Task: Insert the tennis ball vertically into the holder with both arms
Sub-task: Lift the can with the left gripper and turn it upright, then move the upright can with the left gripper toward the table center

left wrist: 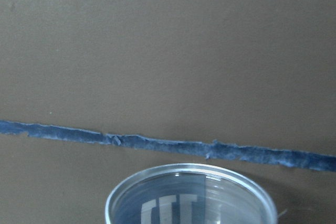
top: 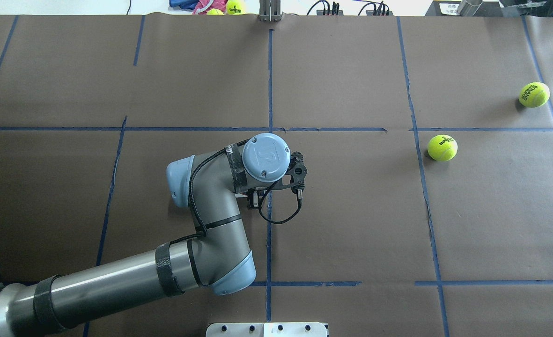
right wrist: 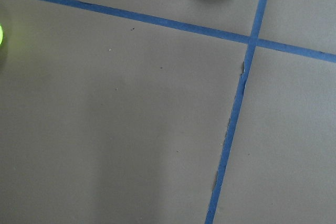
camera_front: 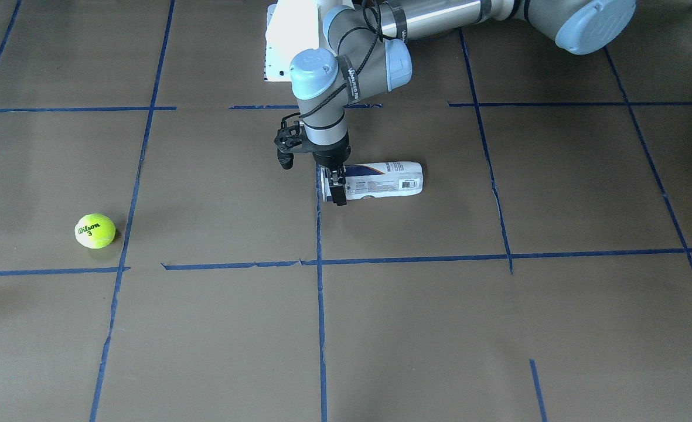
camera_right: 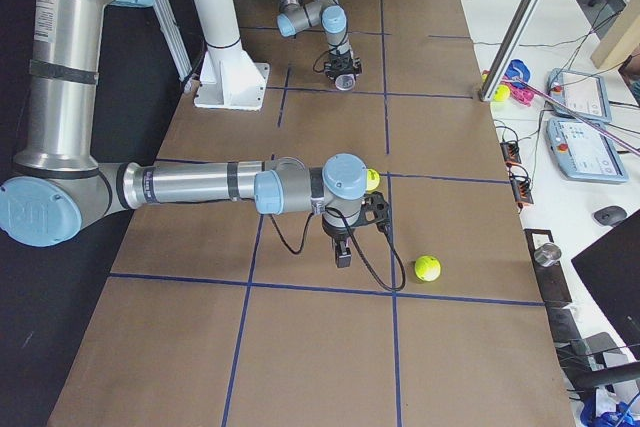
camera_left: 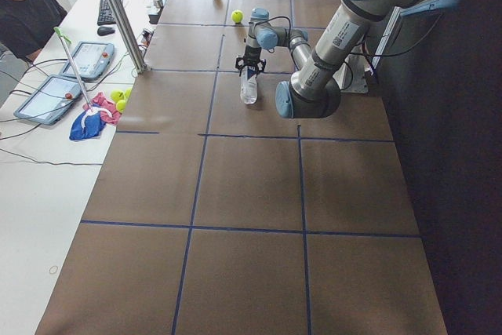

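Lying sideways, the holder has the left gripper closing around it near its mouth; the tennis ball sits untouched, not yet inserted. How wide the right gripper stands, I cannot tell.

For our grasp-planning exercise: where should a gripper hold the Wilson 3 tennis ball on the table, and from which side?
Probably across its widest middle, coming straight down from above. The Wilson 3 tennis ball is round, so every side grips alike, and it rests alone on the table with nothing touching it.

Bright even light, soft faint shadows, blown-out whites, wrist views slightly grainy
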`<state>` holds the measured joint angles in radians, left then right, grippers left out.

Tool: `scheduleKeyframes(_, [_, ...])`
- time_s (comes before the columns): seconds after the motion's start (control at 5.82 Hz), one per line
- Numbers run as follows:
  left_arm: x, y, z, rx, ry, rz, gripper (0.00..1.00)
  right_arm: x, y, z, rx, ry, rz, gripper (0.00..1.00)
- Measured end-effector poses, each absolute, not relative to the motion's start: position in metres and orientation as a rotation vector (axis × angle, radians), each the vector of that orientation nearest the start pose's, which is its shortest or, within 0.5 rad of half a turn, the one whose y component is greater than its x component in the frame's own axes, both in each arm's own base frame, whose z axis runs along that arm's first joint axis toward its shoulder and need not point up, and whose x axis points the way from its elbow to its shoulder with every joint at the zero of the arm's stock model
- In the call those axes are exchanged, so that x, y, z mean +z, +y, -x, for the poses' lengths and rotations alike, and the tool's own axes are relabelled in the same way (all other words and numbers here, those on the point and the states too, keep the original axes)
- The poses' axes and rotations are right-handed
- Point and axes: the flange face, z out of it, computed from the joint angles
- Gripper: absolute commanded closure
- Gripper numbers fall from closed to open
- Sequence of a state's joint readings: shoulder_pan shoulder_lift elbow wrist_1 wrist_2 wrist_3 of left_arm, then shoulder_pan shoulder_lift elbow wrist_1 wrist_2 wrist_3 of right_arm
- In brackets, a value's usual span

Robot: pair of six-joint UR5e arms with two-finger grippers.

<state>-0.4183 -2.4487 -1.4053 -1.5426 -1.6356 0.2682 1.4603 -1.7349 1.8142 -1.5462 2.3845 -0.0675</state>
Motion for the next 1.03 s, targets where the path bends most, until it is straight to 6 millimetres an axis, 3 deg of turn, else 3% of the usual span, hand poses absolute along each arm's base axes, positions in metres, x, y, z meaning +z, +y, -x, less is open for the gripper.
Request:
scheduleKeyframes(0.34, [0.175,-0.43,-0.637,1.389,0.392,-0.716,0.23,0.61,-0.432,-0.013,-0.208,-0.817,-0.077,0.0])
scheduleKeyframes(0.86, [0.095,-0.43,-0.566,1.18,0.566,-1.026,0.23,0.607,-0.434,-0.012,-0.212,-0.822,-0.082,0.0])
scheduleKeyframes(1.03, [0.09,-0.428,-0.55,1.041,0.695,-1.15,0.22,0.605,-0.435,-0.011,-0.215,-0.835,-0.086,0.0])
